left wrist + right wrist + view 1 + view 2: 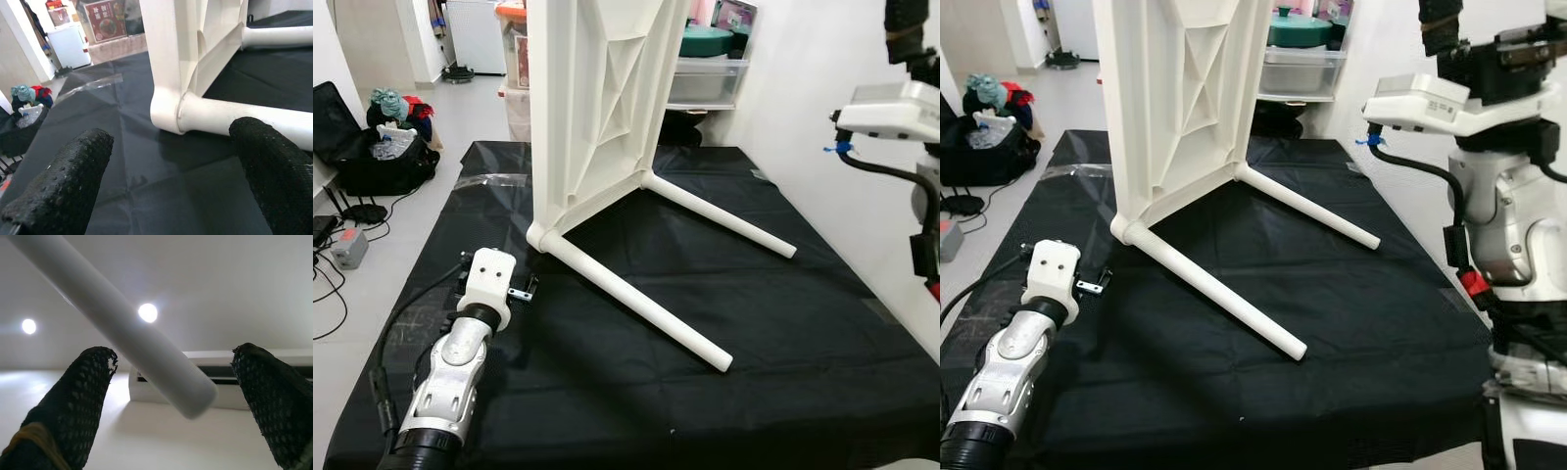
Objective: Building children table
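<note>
White plastic children's table (597,98) stands on its edge on a black sheet (724,323) spread over a work table, tabletop vertical, ribbed underside facing the robot's right. Two white legs already fitted at the bottom corners: near leg (641,304) runs from the front corner socket (543,235) out along the sheet twd the robot; far leg (720,217) runs from the rear corner out to the right. Both lie flat on the sheet.

Left pincer (171,176) low over the sheet, just left of & short of the front corner socket, pointing at it. Fingers (63,181) wide apart, nothing between them but sheet; socket and start of near leg sit just ahead, leg passing near the one fingertip, not touching. Left arm (450,372) reaches fwd from bottom left.

Right arm (1489,186) raised high at the right, well apart from the table base. Right pincer (171,396) aims up at the ceiling, wide open; a white tube (122,328), leg-like, crosses the gap at a slant, its round end between the fingertips. Can't tell if either finger touches it.

Bkgd: black bag w/ clothes (386,137) at left, storage drawers (710,78) behind table.
</note>
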{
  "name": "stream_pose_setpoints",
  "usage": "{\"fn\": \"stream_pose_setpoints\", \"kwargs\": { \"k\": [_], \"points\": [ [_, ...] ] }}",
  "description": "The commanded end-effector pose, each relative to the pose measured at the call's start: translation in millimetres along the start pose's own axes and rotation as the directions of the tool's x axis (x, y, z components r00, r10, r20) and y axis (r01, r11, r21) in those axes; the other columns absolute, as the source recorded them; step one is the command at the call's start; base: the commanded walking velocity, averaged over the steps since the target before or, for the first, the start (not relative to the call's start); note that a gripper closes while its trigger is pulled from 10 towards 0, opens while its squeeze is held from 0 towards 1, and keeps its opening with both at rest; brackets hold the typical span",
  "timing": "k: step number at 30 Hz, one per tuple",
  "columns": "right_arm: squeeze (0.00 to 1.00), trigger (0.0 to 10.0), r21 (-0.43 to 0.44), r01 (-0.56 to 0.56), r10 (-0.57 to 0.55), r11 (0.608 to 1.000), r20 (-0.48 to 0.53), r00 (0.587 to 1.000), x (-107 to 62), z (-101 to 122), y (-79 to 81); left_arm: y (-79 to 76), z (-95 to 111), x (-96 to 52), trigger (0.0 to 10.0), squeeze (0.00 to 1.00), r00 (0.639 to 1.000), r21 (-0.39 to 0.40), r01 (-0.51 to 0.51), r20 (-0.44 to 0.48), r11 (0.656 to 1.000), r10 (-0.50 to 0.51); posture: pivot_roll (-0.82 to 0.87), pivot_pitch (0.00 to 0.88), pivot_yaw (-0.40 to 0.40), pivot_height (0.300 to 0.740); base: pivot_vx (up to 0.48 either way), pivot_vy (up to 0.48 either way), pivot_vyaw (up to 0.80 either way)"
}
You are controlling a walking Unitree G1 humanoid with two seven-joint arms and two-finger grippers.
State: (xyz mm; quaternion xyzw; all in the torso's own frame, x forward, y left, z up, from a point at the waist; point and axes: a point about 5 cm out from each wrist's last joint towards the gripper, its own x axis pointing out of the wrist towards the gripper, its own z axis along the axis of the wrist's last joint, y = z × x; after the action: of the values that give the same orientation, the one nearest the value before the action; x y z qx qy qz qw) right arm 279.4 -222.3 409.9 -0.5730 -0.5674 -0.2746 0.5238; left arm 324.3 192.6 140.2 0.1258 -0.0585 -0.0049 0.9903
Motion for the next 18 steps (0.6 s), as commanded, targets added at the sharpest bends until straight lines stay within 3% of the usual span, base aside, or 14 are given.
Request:
{"fn": "stream_pose_setpoints", "kwargs": {
  "k": [1, 6, 10, 18],
  "points": [
    [0.0, 10.0, -0.019, -0.01, 0.011, 1.0, 0.028, 1.0, 3.8, -0.5, -1.4, -1.0, 1.5, 2.2, 10.0, 0.0, 1.0, 0.009, 0.007, 0.009, 1.0, -0.007, 0.03, 0.0, -0.095, 0.74, 0.0, 0.0, 0.0],
    [0.0, 10.0, 0.007, -0.03, 0.029, 1.0, 0.073, 0.997, 16.5, 7.2, 4.7, -2.6, 2.1, 4.3, 10.0, 0.0, 1.0, 0.01, 0.012, 0.011, 1.0, -0.012, 0.02, 0.0, -0.094, 0.74, 0.0, 0.0, 0.0],
    [0.0, 10.0, 0.033, -0.076, 0.074, 0.997, 0.079, 0.994, 21.8, 16.6, 19.2, -3.3, 1.2, 4.4, 10.0, 0.0, 1.0, 0.012, 0.016, 0.009, 1.0, -0.016, 0.02, 0.0, -0.09, 0.74, 0.0, 0.0, 0.0],
    [0.0, 10.0, 0.055, -0.127, 0.123, 0.99, 0.067, 0.99, 32.9, 24.6, 30.8, -2.1, 1.3, 5.4, 10.0, 0.0, 1.0, 0.015, 0.012, 0.01, 1.0, -0.012, 0.03, 0.0, -0.099, 0.74, 0.0, 0.0, 0.0]
  ]
}}
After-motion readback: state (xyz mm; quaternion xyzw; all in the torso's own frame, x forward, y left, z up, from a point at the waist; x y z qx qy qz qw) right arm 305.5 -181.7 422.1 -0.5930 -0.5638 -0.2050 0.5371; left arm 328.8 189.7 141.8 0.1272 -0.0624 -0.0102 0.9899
